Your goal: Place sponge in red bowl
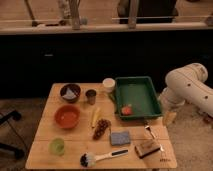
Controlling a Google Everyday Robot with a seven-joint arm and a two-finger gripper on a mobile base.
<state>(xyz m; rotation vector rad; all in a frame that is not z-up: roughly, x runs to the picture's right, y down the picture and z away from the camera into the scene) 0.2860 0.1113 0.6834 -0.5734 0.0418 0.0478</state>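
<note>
The sponge [120,137], a small flat blue-grey pad, lies on the wooden table [45,155] toward the front, right of centre. The red bowl [67,116], wide, shallow and orange-red, sits on the left half of the table, with nothing showing inside it. My white arm [187,87] comes in from the right. My gripper [169,117] hangs well above table height beside the table's right edge, to the right of the green tray and apart from the sponge and the bowl.
A green tray [150,95] with a small red item [127,109] stands at the back right. Around the table are a dark brown bowl [70,92], metal cup [91,96], white cup [108,84], banana [95,116], grapes [101,128], light-green cup [57,146], brush [102,158], tan-brown block [146,148] and fork [149,131].
</note>
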